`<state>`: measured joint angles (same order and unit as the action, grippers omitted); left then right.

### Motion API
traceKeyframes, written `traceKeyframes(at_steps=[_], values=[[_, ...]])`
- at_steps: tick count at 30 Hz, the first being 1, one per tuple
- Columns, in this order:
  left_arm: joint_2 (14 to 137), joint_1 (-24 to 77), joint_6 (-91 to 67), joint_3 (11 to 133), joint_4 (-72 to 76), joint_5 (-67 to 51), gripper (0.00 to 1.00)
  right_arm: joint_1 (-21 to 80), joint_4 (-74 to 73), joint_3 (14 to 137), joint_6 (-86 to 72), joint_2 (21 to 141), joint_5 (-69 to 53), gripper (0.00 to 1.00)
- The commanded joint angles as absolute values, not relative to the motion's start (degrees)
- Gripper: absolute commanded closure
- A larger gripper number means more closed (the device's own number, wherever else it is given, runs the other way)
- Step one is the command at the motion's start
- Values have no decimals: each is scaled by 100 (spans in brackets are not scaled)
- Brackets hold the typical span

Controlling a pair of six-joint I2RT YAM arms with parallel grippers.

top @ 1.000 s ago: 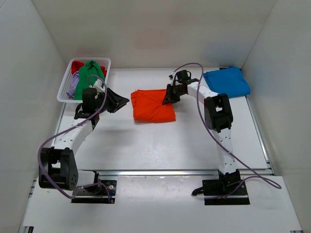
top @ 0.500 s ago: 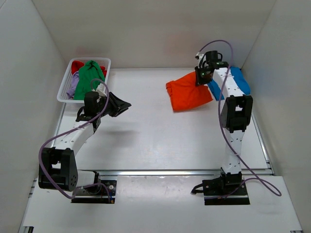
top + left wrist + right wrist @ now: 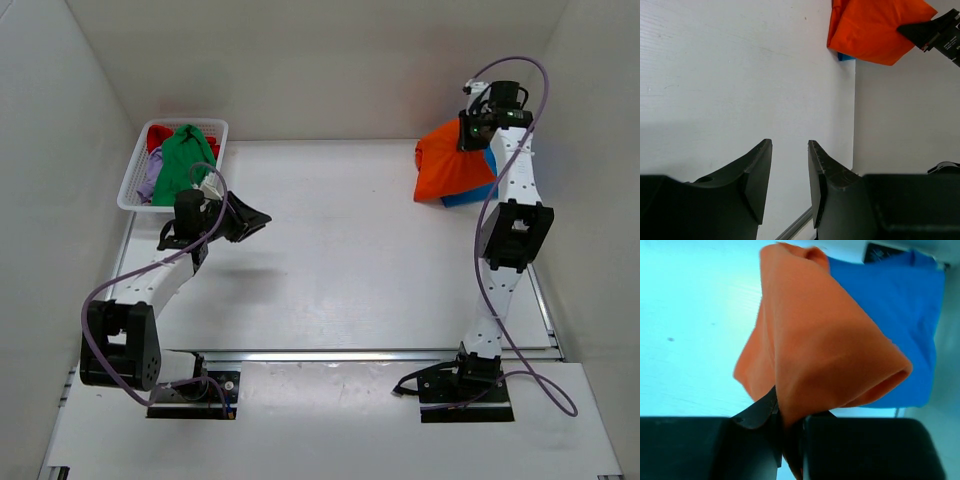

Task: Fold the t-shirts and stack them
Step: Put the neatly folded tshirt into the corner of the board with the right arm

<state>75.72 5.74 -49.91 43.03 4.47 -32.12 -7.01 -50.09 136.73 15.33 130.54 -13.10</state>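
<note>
1. Two end effectors to cover, nearest first. The left end effector (image 3: 250, 215) hangs over the left part of the tabletop (image 3: 330, 270), pointing right across it. Its wrist cam shows the fingers (image 3: 757, 170) a small gap apart with nothing between them, just bare white surface underneath.
2. Right behind that arm, at the far left, sits the basket (image 3: 222, 135). A green shirt (image 3: 180, 160) is heaped on top and stays inside the near rim. A red shirt (image 3: 158, 135) peeks out at the far left corner, and a lilac shirt (image 3: 148, 185) shows at the near left side. All three are bunched up, not folded.
3. Far right corner: the right arm is stretched way out, and the right end effector (image 3: 478, 128) is clamped on the orange shirt (image 3: 450, 170). The right wrist cam shows the cloth pinched tight between the fingers and bulging out past them in a fat folded wad.
4. The orange shirt hangs off that grip over the blue shirt (image 3: 468, 197), which lies flat on the tabletop in the corner. From above, orange covers most of it, with only a strip of blue at the near edge and a sliver by the arm. Can't tell if orange's low edge touches blue.
</note>
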Motion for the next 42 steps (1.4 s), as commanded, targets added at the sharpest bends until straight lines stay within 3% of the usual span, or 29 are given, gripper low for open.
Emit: traceKeyframes(at_steps=[1, 11, 36, 38, 42], values=[[7620, 571, -4773, 4447, 378, -3331, 55, -983, -4913, 13764, 1687, 13183, -1468, 100], [7892, 782, -4816, 4412, 492, -3243, 54, -1669, -4562, 14133, 1713, 13710, -1591, 100], [8420, 1046, -4790, 4509, 519, -3059, 54, -1643, -3243, 14273, 1925, 13860, -88, 100], [8438, 1037, -4781, 4517, 501, -3068, 55, -1591, -3225, 14239, 1898, 13922, 156, 89], [8411, 1055, -4624, 4666, 273, -3015, 55, -1425, -3085, 14229, 1811, 13808, 711, 39]])
